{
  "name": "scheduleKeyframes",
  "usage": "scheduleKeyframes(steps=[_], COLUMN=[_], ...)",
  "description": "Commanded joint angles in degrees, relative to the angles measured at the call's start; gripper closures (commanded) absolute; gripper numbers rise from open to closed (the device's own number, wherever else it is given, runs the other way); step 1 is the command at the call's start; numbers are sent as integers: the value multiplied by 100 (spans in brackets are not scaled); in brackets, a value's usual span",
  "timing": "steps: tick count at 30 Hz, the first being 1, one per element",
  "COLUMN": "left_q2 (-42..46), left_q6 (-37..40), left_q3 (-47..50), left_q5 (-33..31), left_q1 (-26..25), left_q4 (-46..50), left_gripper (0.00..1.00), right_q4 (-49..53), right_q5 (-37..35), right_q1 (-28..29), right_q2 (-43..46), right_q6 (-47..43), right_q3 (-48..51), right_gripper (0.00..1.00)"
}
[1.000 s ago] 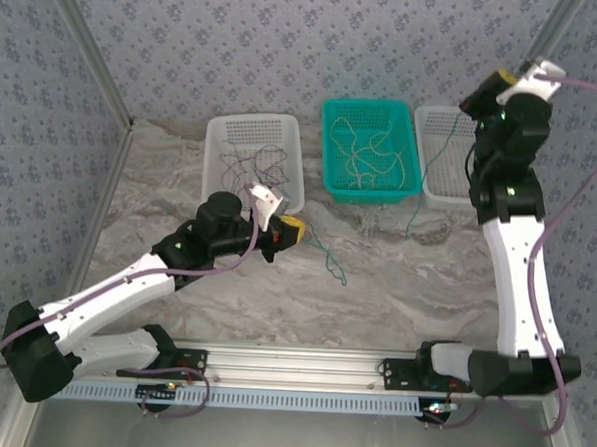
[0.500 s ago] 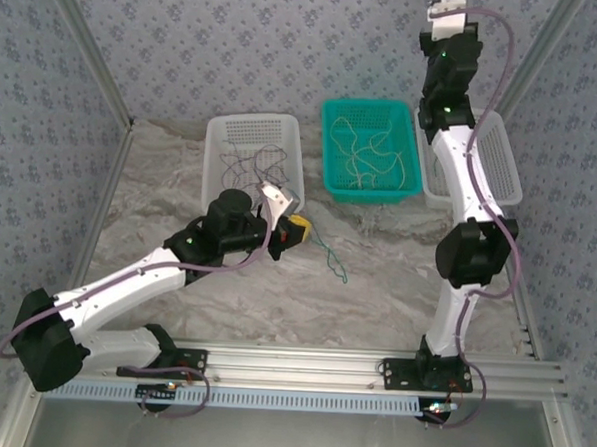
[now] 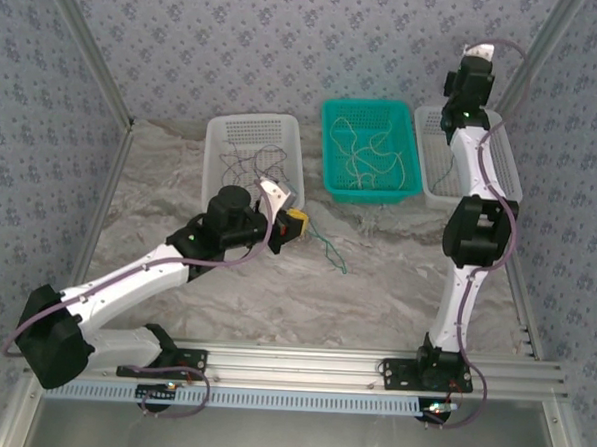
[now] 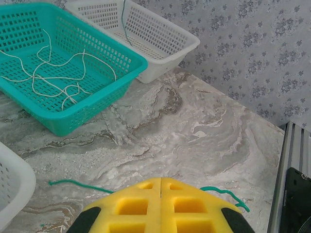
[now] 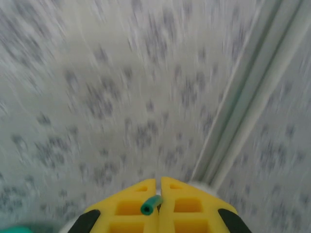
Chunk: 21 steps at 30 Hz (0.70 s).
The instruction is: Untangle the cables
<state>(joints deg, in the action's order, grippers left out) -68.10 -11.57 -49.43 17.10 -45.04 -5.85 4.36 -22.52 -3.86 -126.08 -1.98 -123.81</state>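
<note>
Right wrist, right tool (image 5: pixel 158 183) clamped on green cable (image 5: pixel 151 205)

Left arm (image 3: pixel 136 275): raised, extended forward and inward from its base, elbow bent, wrist roughly level. Left gripper (image 4: pixel 161 180): yellow pads pressed flat together, no gap visible. Right arm (image 3: pixel 475 233): near upright, stretched high and away from its base. Right gripper (image 5: pixel 158 180): raised, pads closed, nipping the end of a dark green cable (image 5: pixel 151 205).
</note>
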Motion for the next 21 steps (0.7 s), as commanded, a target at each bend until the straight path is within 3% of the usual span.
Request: scheduleKeyframes(steps=[1,6,15,16,19,21], left_q2=[17,106,201,220,268,295], left_q6=[-73,-133,-262,-271,-292,-309], left_q3=[25,111,188,192,225,262], left_q5=[-31,-93,-157,-170,-221,-250], left_q1=[29,54,87,88,92,99], left_q4=[-242,-233,-294,-286,-259,-258], left_gripper=[100,100,100,100,100,100], right_q4=[1250,2108,2937,2965,3171,3313], right_q5=[-11,665,2279,2444,2840,2884], right_q1=[-159,-545,-903,-922,-946,-927], right_q2=[-167,-559,-1485,-1583,-1735,-1663], right_q6=[1687,3000,3664,3700,3658,3610], right_q3=[258,269,-378,-470,-800,-941], right_gripper=[100,100,100,96,58,39])
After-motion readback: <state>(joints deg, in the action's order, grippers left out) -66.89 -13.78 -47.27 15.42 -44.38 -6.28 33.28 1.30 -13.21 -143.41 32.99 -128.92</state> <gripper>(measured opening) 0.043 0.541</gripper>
